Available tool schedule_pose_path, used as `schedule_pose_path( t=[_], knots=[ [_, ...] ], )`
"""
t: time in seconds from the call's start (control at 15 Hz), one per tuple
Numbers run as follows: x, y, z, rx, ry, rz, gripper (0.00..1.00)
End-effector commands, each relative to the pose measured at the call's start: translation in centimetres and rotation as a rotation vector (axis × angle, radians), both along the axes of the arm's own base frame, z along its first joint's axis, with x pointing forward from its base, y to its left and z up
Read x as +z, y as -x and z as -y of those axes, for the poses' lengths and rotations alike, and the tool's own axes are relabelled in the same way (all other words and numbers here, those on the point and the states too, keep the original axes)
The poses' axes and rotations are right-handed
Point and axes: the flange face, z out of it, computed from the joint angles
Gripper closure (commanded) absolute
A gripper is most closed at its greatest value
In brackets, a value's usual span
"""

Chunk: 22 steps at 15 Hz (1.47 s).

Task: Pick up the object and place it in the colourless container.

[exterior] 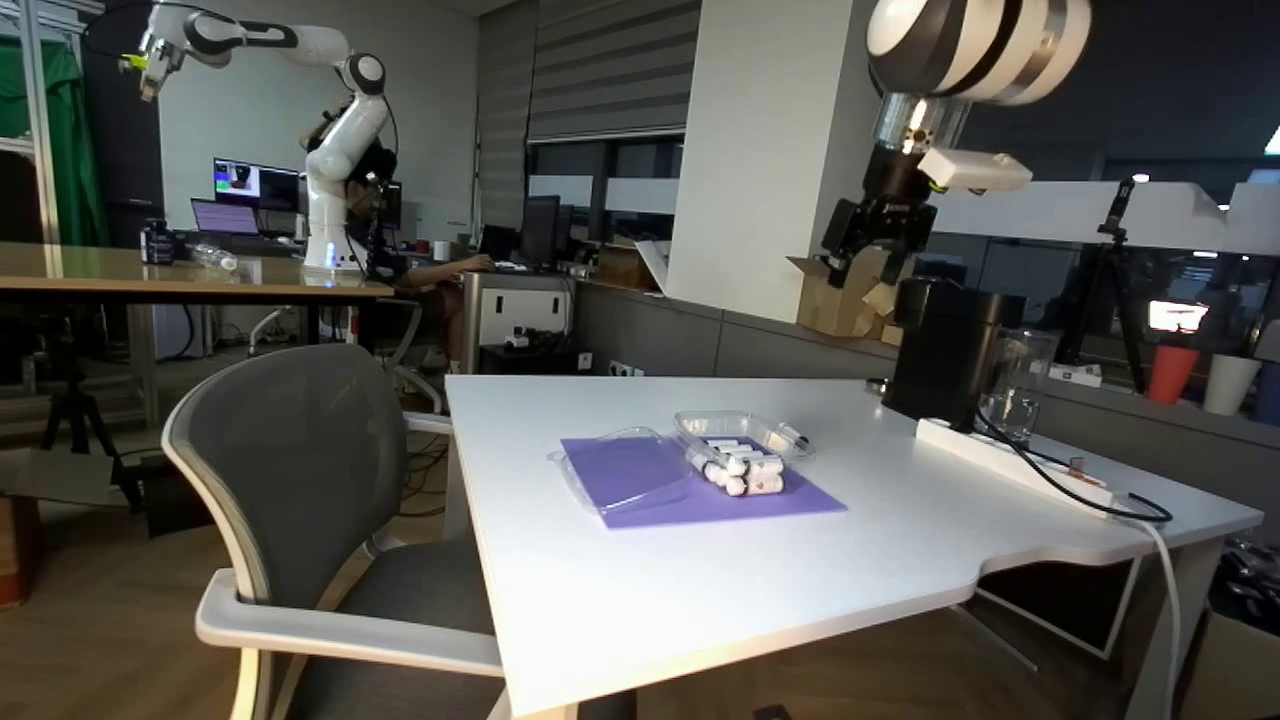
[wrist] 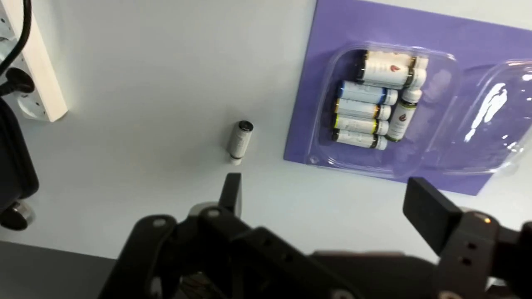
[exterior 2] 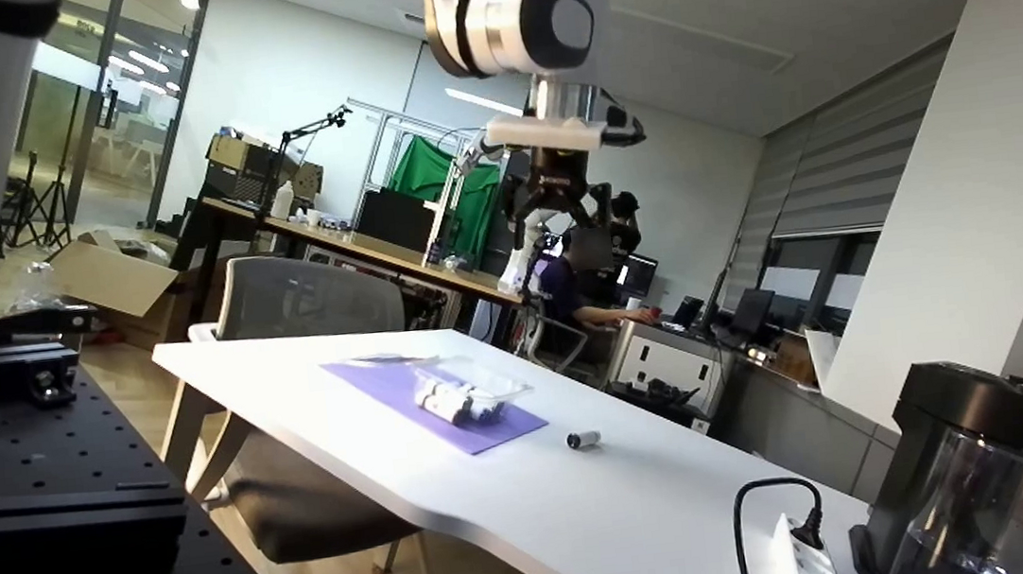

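pick-up step, it seems: the black two-fingered gripper [wrist: 326, 199] hangs empty, jaws wide apart.
below it, off-centre, lies the white-labelled cylindrical vial [wrist: 240, 142], outside the clear plastic container [wrist: 432, 124]; next likely calls for centring over the vial and lowering.

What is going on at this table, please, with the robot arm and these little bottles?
The robot arm holds nothing; its fingers are open above the white table. One small bottle lies loose on the table, apart from the purple sheet. Several other bottles lie in the clear container, which stands on that sheet with its lid open. Probably the small bottle comes next, to be placed in there.
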Motion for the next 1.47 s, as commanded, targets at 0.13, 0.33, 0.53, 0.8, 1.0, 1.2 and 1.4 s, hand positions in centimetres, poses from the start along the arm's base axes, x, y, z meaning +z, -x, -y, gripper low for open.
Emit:
schedule_pose_path(
  t=[0.13, 0.33, 0.53, 0.8, 1.0, 1.2, 1.4],
  knots=[
    [-2.9, -4.0, 3.2, -0.065, 0.021, -0.065, 0.0],
    [-3.6, -5.5, 3.9, -0.081, 0.028, -0.078, 0.0],
    [-3.3, -5.6, 3.8, -0.084, 0.029, -0.077, 0.0],
    [-3.3, -5.6, 3.8, -0.084, 0.029, -0.078, 0.0],
    [-3.5, -6.4, 4.0, -0.086, 0.031, -0.067, 0.0],
    [-5.2, -9.8, 4.7, -0.112, -0.001, -0.03, 0.0],
    [-7.7, -13.7, 5.7, -0.16, -0.054, 0.012, 0.0]
  ],
)
